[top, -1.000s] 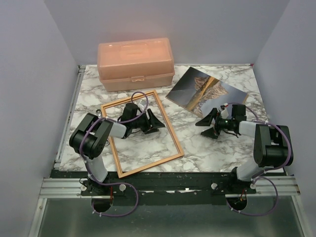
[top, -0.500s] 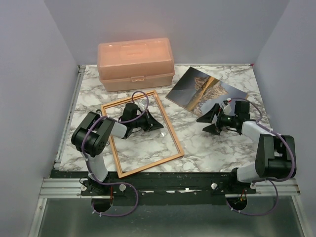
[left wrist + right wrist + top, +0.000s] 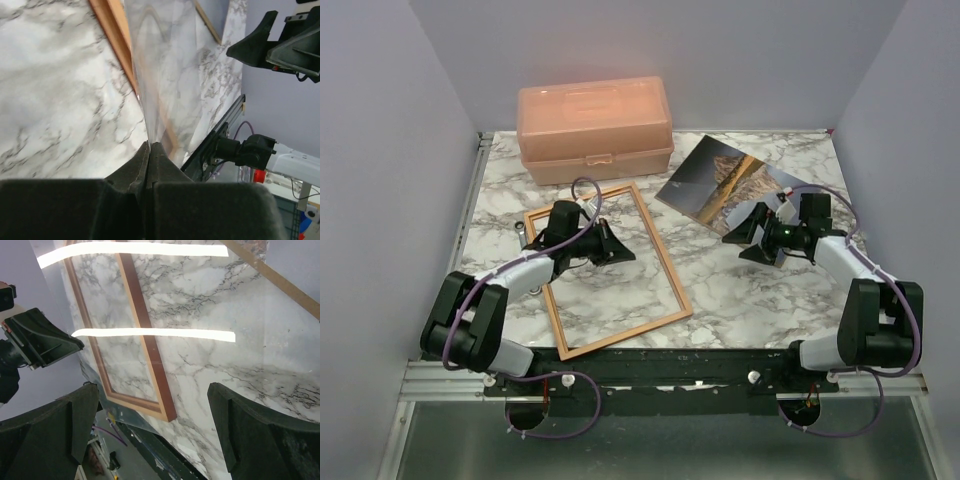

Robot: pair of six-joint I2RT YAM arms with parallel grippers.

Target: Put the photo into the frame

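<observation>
Clamped tight, the left gripper (image 3: 150,145) pinched the near edge of one clear sheet (image 3: 165,75), its two fingers pressed together with only the thin pane between them. The sheet rose away from the fingertips on a tilt, and the marble showed through it. Seen from above, that gripper hung over the far half of the single wooden frame (image 3: 620,335), which lay flat on the marble table (image 3: 740,290) with its reddish-brown rails enclosing bare stone.

Across the table the right gripper (image 3: 748,238) stood with its jaws spread wide and nothing between them, poised at the near edge of the photo (image 3: 735,185); whether a finger touched the print could not be told. The one photo, a mountain mirrored in a lake, lay picture side up at the far right of the table, outside the frame and apart from it. One closed peach plastic box (image 3: 595,125) sat against the back wall, beyond the frame.
</observation>
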